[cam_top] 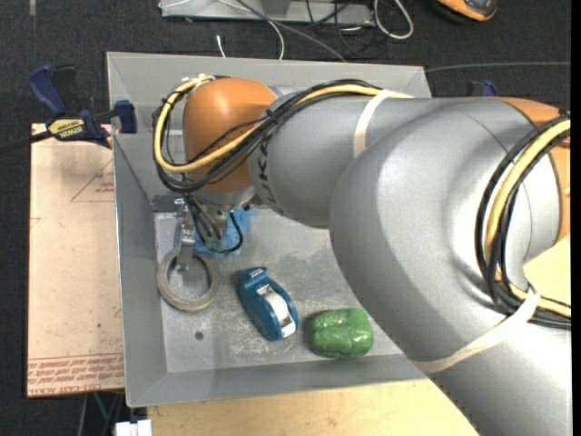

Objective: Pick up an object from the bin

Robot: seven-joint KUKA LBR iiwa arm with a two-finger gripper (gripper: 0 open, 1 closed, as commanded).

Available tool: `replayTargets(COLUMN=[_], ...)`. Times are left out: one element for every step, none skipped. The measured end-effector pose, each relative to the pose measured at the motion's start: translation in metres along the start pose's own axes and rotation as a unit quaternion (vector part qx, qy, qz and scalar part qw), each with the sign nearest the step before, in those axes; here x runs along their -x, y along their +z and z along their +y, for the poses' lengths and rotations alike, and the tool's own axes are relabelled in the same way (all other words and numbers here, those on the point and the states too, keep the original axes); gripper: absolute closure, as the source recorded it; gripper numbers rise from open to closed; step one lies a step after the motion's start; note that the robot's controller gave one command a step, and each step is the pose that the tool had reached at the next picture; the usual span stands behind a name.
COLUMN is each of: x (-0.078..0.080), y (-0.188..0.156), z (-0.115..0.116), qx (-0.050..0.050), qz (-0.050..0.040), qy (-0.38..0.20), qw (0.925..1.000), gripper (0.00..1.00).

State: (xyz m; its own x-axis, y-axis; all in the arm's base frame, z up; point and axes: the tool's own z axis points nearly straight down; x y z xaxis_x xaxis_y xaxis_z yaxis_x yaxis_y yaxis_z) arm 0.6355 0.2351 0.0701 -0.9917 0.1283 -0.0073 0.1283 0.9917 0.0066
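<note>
Light is even and fairly bright, falling from above; the grey arm point(408, 180) carries a broad soft sheen along its upper side; its orange cover point(227, 107) gleams faintly; beneath the arm a soft shadow darkens the bin point(145, 334); the room's floor point(91, 16) lies dim.

The arm point(399, 198) is showing thick, rounded, silver-grey segments. A glossy orange cover point(222, 107) is capping the wrist. Yellow and black cables point(160, 139) are looping along the casing, and a pale band point(368, 121) is encircling one segment.
</note>
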Motion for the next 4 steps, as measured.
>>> replayTargets(x=[0.000, 0.000, 0.000, 0.000], y=[0.000, -0.002, -0.004, -0.015], z=[0.000, 0.000, 0.000, -0.001], qx=[0.000, 0.000, -0.001, -0.001], qz=[0.0000, 0.0000, 0.0002, 0.0004], qy=[0.000, 0.000, 0.000, 0.000], qw=[1.0000, 1.0000, 1.0000, 1.0000], gripper=[1.00, 1.00, 1.00, 1.00])
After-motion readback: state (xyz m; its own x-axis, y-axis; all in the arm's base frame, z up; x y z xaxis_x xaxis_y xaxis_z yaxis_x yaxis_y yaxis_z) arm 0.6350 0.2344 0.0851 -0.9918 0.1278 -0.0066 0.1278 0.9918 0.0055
